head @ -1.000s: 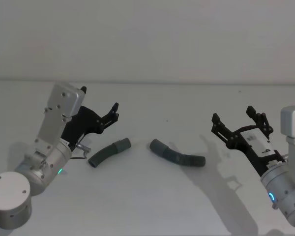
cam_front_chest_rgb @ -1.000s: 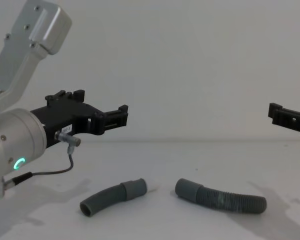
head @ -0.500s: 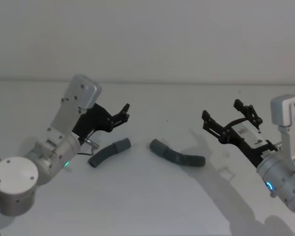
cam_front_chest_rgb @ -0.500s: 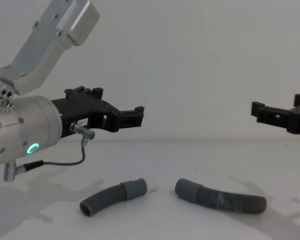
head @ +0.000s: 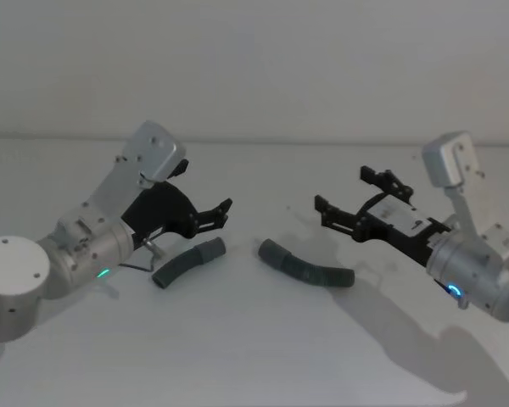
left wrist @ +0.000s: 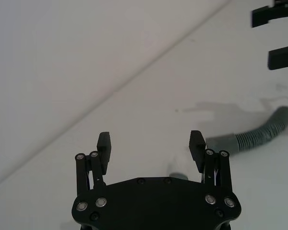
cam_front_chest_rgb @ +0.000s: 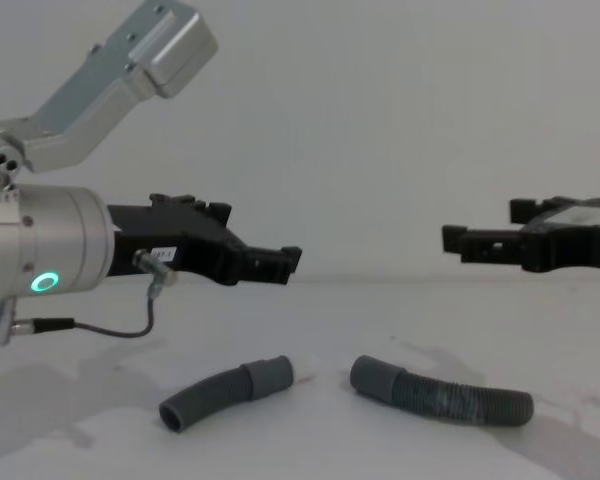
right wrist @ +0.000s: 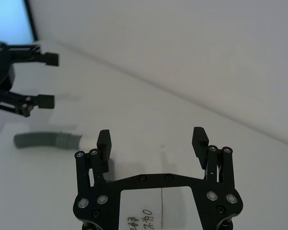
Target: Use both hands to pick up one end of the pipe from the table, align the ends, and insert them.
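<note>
The pipe [cam_front_chest_rgb: 440,398] lies on the table [head: 254,356] in two pieces, short piece [head: 187,264] and long piece [head: 305,265], cuffs facing, near but apart. The left gripper [head: 220,214] hovers above the short piece, jaws apart; the right gripper [head: 341,193] hovers above the long piece, jaws likewise apart.

**Head view:** you look forward and down from above onto the broad matte white-grey table [head: 254,365].

**Chest view:** you look low across that table, side-on to the same short curved dark grey corrugated hose [cam_front_chest_rgb: 225,392] and longer dark grey corrugated hose [cam_front_chest_rgb: 445,398].

**Wrist views:** you look out closely over each arm's own parted fingers. Past the black two-finger left gripper [left wrist: 150,143] lies the longer hose; past the black two-finger right gripper [right wrist: 152,141], the short one. Each view takes in the opposite gripper beyond.
</note>
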